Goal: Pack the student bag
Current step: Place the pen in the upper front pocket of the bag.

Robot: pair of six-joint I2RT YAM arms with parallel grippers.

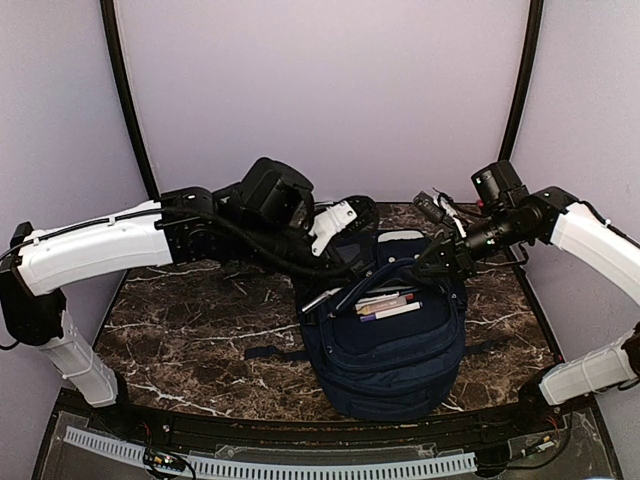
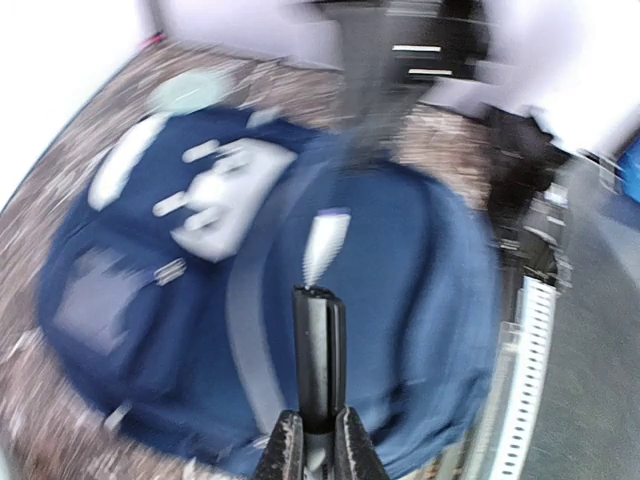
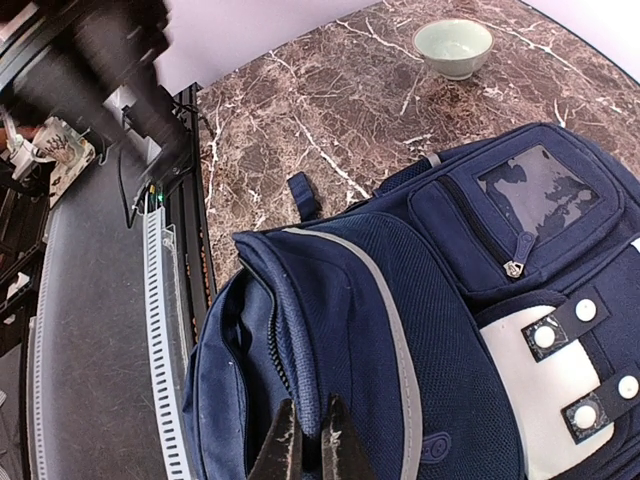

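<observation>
The navy student bag (image 1: 385, 345) stands open in the middle of the table, with markers (image 1: 385, 303) showing in its main compartment. My right gripper (image 1: 440, 262) is shut on the bag's zipped opening edge (image 3: 300, 385) and holds the flap up; its jaws (image 3: 310, 428) pinch the fabric rim. My left gripper (image 1: 340, 222) is above the bag's far side. In the blurred left wrist view it (image 2: 318, 432) is shut on a slim black stick-like object (image 2: 320, 345) that points at the bag's front (image 2: 400, 300). The white slotted patch (image 3: 555, 375) and a front zip pocket (image 3: 520, 210) show.
A pale green bowl (image 3: 453, 45) sits on the marble table (image 3: 330, 110) beyond the bag; it also shows blurred in the left wrist view (image 2: 185, 92). A white slotted rail (image 1: 270, 465) runs along the near edge. Purple walls close in the back and sides.
</observation>
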